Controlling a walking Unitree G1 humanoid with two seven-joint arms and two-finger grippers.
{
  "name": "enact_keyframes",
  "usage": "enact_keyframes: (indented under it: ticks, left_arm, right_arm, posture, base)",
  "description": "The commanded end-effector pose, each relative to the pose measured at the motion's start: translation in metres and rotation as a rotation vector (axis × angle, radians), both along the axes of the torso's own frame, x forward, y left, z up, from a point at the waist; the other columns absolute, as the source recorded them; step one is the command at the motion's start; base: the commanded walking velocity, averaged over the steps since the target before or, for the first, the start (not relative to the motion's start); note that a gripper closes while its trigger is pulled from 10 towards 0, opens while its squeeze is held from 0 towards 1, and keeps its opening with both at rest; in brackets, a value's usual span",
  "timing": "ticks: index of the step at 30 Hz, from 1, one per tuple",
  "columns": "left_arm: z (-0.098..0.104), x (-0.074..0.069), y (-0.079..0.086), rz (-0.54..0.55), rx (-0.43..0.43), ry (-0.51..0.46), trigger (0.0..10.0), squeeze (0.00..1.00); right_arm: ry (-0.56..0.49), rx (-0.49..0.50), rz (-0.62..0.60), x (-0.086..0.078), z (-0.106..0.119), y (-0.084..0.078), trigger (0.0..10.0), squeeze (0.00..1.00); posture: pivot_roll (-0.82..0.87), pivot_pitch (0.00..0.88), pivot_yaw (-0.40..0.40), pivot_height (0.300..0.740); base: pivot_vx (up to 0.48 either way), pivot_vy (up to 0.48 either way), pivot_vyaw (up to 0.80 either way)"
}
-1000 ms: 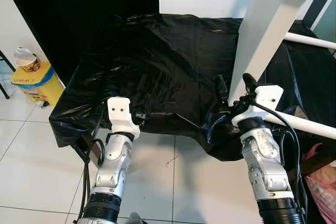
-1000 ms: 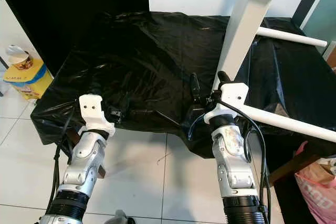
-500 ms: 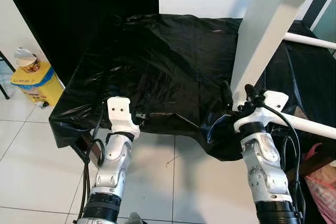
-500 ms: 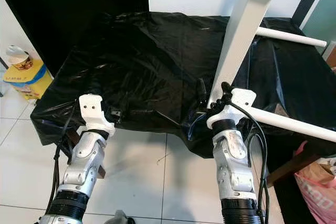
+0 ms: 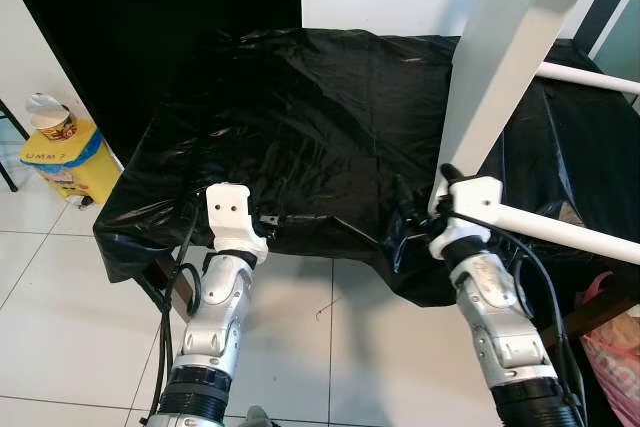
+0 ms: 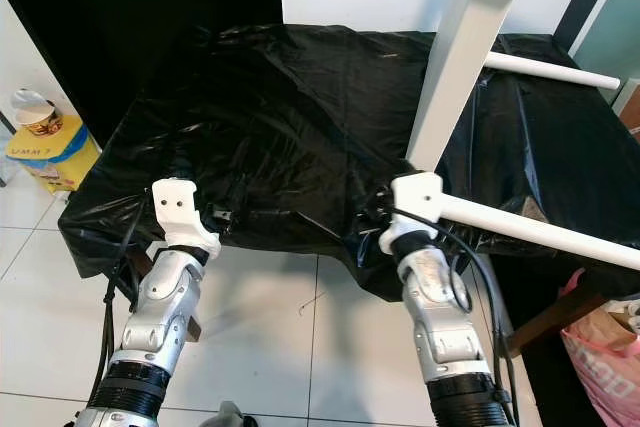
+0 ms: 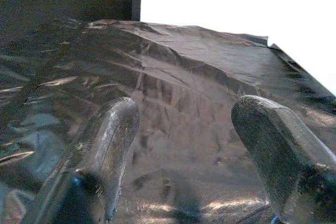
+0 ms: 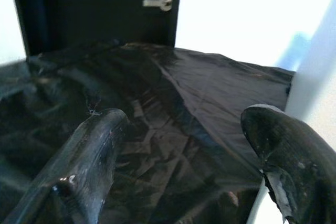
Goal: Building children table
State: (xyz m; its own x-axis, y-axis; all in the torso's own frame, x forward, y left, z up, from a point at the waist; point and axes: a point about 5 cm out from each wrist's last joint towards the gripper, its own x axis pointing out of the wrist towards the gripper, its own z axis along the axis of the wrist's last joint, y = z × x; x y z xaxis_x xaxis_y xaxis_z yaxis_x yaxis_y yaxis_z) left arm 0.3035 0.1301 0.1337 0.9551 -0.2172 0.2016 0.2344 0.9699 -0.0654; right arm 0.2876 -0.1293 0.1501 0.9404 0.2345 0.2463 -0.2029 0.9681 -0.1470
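A white flat table leg (image 5: 497, 62) stands tilted, its lower end on the black plastic sheet (image 5: 300, 117) that covers a low surface. A white round rod (image 5: 570, 232) runs off to the right from the leg's foot, and another rod (image 5: 590, 77) lies further back. My right gripper (image 5: 432, 193) is at the foot of the leg and is open (image 8: 178, 124). One of its fingers (image 8: 286, 153) is right beside the white leg (image 8: 317, 87), and nothing is between the fingers. My left gripper (image 5: 264, 219) hovers open (image 7: 184, 124) at the sheet's front edge, holding nothing.
A yellow bin (image 5: 62, 155) with a paper cup (image 5: 52, 117) on it stands on the tiled floor at the left. A black door with a metal handle (image 8: 160, 2) is behind the sheet. A pink bag (image 5: 612, 347) and a wooden piece (image 5: 590, 312) sit at the right.
My right arm has swung left and lower, so its wrist now sits at the foot of the white leg with the fingers pointing over the sheet. The left arm has not moved.
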Motion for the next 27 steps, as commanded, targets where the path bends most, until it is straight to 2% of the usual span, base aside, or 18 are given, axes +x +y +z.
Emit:
enact_keyframes:
  ticks: [1,6,9,12,22,27]
  left_arm:
    - [-0.004,-0.002,0.000,-0.019,0.010,0.015,10.0,0.00]
    - [-0.004,-0.001,-0.001,-0.014,0.008,0.014,10.0,0.00]
    - [-0.004,-0.001,-0.001,-0.012,0.007,0.014,10.0,0.00]
    - [-0.004,-0.001,-0.001,-0.013,0.006,0.014,10.0,0.00]
    - [-0.004,0.000,-0.001,-0.017,0.006,0.014,10.0,0.00]
    - [-0.004,0.000,-0.001,-0.017,0.012,0.015,10.0,0.00]
  right_arm:
    - [0.005,-0.026,-0.012,0.002,-0.003,-0.001,10.0,0.00]
    - [0.068,0.050,-0.017,0.002,-0.014,-0.002,10.0,0.00]
    - [0.114,-0.005,-0.030,-0.001,-0.033,-0.004,10.0,0.00]
    - [0.127,-0.037,-0.034,-0.003,-0.040,-0.005,10.0,0.00]
    - [0.117,-0.060,-0.037,-0.002,-0.039,-0.004,10.0,0.00]
    - [0.131,-0.027,-0.045,-0.001,-0.043,-0.003,10.0,0.00]
  posture:
    - [0.03,0.032,-0.024,0.740]
    - [0.03,0.031,-0.030,0.740]
    - [0.03,0.031,-0.028,0.740]
    - [0.03,0.032,-0.026,0.740]
    - [0.03,0.031,-0.025,0.740]
    - [0.03,0.029,-0.025,0.740]
  base:
    - [0.000,0.000,0.00]
    - [0.000,0.000,0.00]
    - [0.000,0.000,0.00]
    - [0.000,0.000,0.00]
    - [0.000,0.000,0.00]
    - [0.000,0.000,0.00]
